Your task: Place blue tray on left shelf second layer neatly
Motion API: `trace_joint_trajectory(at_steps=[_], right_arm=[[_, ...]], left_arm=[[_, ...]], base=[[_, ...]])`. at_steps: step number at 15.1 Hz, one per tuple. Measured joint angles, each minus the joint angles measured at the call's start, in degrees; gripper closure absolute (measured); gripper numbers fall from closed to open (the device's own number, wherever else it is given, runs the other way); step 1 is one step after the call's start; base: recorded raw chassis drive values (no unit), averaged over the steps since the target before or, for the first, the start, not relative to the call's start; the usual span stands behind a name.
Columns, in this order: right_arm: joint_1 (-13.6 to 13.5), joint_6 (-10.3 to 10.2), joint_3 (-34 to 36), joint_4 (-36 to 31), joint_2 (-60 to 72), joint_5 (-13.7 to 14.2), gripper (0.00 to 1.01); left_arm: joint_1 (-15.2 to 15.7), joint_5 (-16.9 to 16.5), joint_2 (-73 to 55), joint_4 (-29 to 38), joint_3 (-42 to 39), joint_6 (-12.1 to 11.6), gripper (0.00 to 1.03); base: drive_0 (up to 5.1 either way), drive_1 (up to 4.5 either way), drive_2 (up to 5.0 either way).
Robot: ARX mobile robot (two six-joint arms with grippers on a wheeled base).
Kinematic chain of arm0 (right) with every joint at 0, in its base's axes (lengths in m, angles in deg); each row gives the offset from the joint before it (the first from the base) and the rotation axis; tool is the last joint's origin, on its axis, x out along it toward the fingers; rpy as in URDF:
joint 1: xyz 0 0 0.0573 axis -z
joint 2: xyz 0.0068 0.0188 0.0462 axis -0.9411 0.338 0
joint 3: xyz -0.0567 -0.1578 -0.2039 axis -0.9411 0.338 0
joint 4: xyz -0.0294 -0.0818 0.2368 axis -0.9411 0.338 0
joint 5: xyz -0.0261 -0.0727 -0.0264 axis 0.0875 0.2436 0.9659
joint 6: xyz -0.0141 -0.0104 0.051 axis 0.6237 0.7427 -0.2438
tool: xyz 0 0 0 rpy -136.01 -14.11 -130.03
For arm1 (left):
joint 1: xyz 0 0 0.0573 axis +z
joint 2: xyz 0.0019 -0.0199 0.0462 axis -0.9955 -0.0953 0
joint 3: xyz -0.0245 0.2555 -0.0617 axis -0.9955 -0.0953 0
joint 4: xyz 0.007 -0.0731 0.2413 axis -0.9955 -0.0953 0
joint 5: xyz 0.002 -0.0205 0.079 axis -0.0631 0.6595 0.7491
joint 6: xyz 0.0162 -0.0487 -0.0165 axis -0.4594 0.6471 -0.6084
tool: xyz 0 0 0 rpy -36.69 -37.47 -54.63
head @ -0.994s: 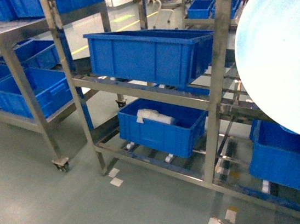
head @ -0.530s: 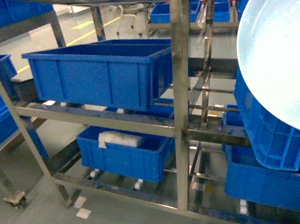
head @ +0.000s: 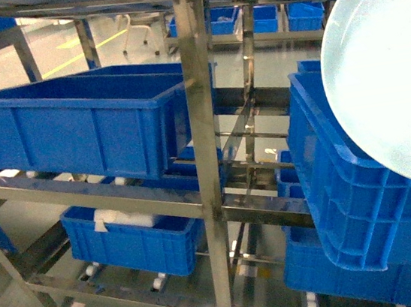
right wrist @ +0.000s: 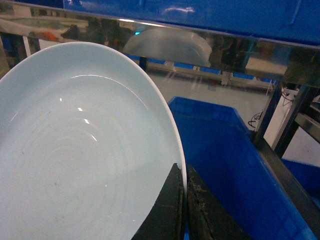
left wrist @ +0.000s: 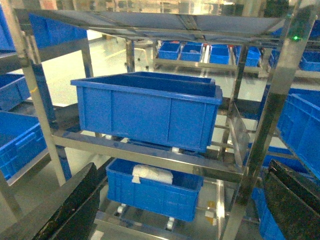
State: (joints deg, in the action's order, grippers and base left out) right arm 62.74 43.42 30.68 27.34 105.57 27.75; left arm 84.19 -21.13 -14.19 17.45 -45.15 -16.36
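While the blue tray (head: 388, 69) is carried high at the right of the head view, tilted on edge, it stands well apart from the left shelf second layer (head: 105, 193), which lies left of the steel post (head: 206, 146). The right gripper (right wrist: 181, 210) pinches the tray's rim between its dark fingers (right wrist: 167, 210), as the right wrist view shows; the contact patch is small and sits at one edge only. The left gripper (left wrist: 175, 210) hangs released, its two fingers spread wide at the frame's lower corners, holding nothing.

Hazards, judged from this arrangement:
- The tray looks smooth and glossy; held by a thin rim pinch, it could rotate or slip out under any abrupt swing.
- Its broad disc hangs close above the tilted blue crate (head: 360, 178) at right; a low sweep to the left could strike that crate's wall or the post.
- The target tier already carries a large blue crate (head: 80, 124) that appears to fill most of its width, so a neat, flat landing spot is doubtful; the tray may have to rest on or beside the crate.
- Open bars under the tier could let a tilted tray tip.
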Motion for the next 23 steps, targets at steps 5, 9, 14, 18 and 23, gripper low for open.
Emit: trace_joint_trajectory(at_steps=[5, 9, 14, 18, 23], right_arm=[[0.0, 0.0, 0.0, 0.1, 0.0, 0.0, 0.99], [0.0, 0.0, 0.0, -0.2, -0.4, 0.0, 0.99], [0.0, 0.0, 0.0, 0.1, -0.1, 0.0, 0.99], [0.0, 0.0, 0.0, 0.1, -0.1, 0.0, 0.99], [0.0, 0.0, 0.0, 0.1, -0.1, 0.0, 0.99]], left_arm=[[0.0, 0.0, 0.0, -0.2, 0.0, 0.0, 0.05], [0.0, 0.0, 0.0, -0.1, 0.0, 0.0, 0.05], [0.0, -0.1, 0.0, 0.0, 0.0, 0.0, 0.05], [0.0, 0.0, 0.0, -0.2, 0.0, 0.0, 0.05], [-0.1, 0.0, 0.0, -0.1, 0.0, 0.0, 0.05]], base=[[1.8, -2.57, -4.3], [-1.6, 2.63, -5.8], [-1.6, 2.66, -5.8], [0.0, 0.0, 0.0], [0.9, 0.94, 0.9]])
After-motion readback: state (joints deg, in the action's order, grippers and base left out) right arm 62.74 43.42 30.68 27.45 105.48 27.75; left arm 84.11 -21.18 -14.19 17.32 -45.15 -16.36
